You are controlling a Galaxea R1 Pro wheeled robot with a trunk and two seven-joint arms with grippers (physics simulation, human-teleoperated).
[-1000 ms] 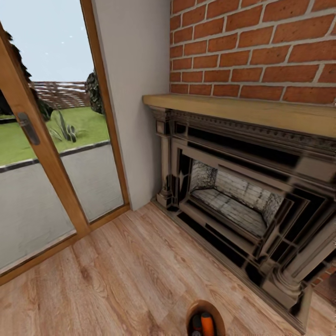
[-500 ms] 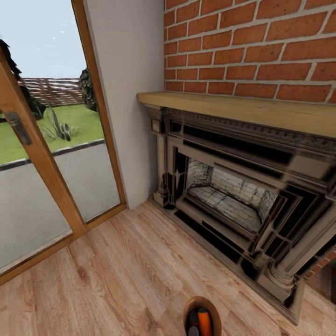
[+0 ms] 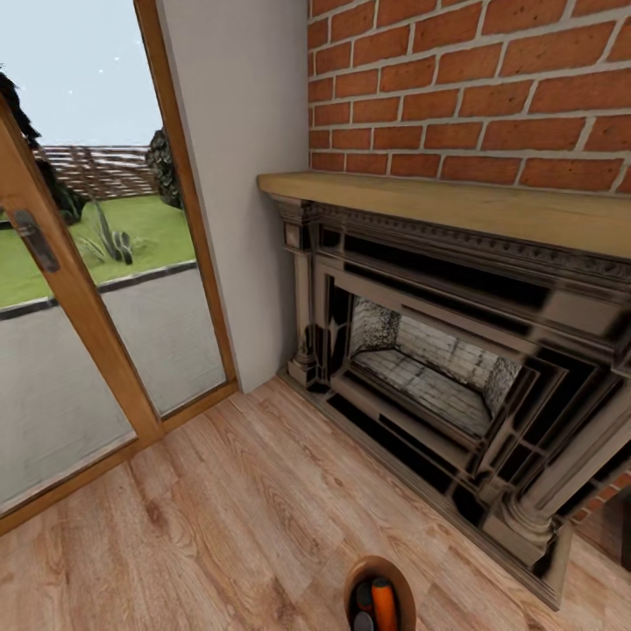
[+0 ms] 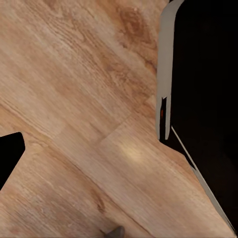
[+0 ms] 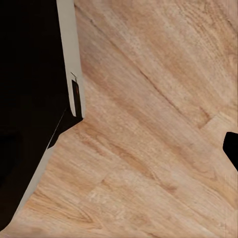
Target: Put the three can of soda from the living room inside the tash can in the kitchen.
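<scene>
At the head view's lower edge stands the tash can point(image 3: 378, 562), seen from above with its brown inside showing. An orange can of soda point(image 3: 384, 604) lies in it beside a darker can point(image 3: 364, 599); anything more inside is cut off by the frame. I am in the living room, facing the fireplace point(image 3: 438, 368). In the left wrist view one dark fingertip point(image 4: 10, 156) sits at the picture's edge over bare plank floor. The right wrist view has a dark fingertip point(image 5: 231, 148) at its edge too. Nothing lies between the fingers of either gripper.
The red brick chimney wall point(image 3: 473, 88) and wooden mantel point(image 3: 456, 206) stand ahead on the right. Wood-framed glass doors point(image 3: 96, 289) close off the left. Warm plank floor point(image 3: 245, 508) stretches between them. My dark base point(image 4: 208, 99) point(image 5: 29, 99) shows in both wrist views.
The whole head picture shifted slightly left between one second ago and half a second ago, so the camera moved. Since then nothing has changed.
</scene>
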